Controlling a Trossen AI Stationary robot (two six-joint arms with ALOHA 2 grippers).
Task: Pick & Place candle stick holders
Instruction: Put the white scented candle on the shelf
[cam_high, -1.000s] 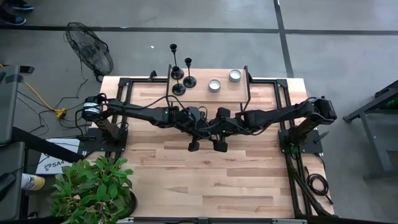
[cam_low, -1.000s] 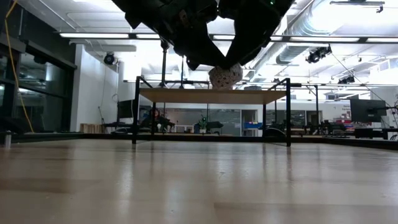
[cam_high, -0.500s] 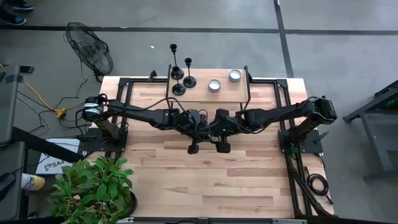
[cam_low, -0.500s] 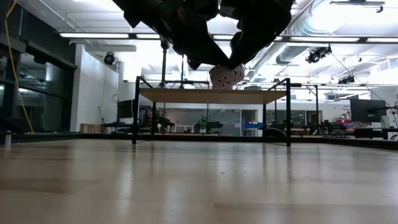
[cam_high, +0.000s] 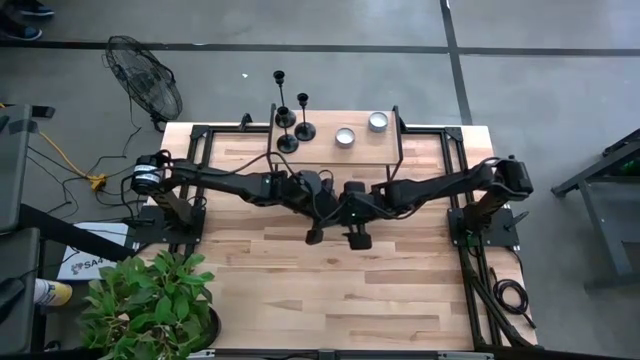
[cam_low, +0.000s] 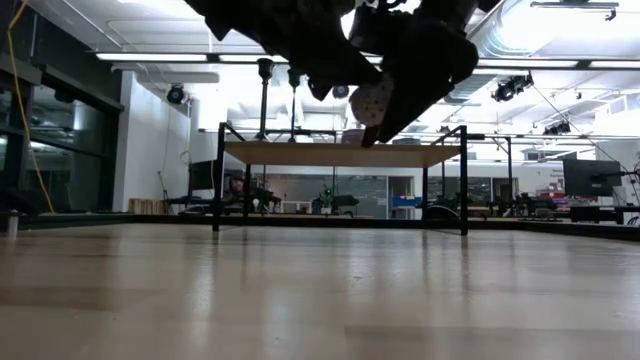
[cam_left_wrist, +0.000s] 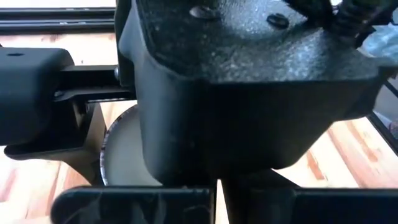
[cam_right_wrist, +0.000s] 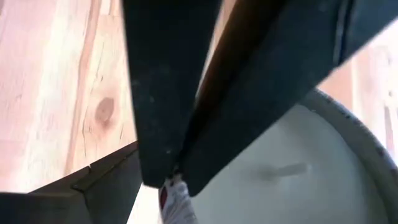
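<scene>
Three black candle stick holders (cam_high: 290, 115) stand on their round bases on a raised wooden shelf (cam_high: 330, 155) at the table's far edge; they also show in the low view (cam_low: 265, 100). Both grippers meet high above the table's middle. My right gripper (cam_right_wrist: 169, 180) is shut on a round silver tin with a white candle (cam_right_wrist: 280, 186). The tin's speckled underside (cam_low: 370, 100) shows in the low view. My left gripper (cam_left_wrist: 217, 186) looks shut, right next to the tin (cam_left_wrist: 118, 149). The arms hide the tin in the high view. My right gripper pinches the tin at its rim (cam_right_wrist: 186, 186), one finger over the white wax, the other outside the wall. The tin is lifted clear, high above the table, and tilted. My left gripper: the right gripper's body hides whether it touches the tin.
Two more candle tins (cam_high: 345, 137) (cam_high: 377, 121) stand on the shelf beside the holders. The shelf's black frame posts (cam_low: 218, 175) (cam_low: 463, 175) stand on the table's far part. A fan (cam_high: 145, 75) and a plant (cam_high: 150, 300) stand off the table's left side.
The tin has gone up a little and tipped over to a slant. My right gripper has shifted slightly down and toward the table's front edge.
</scene>
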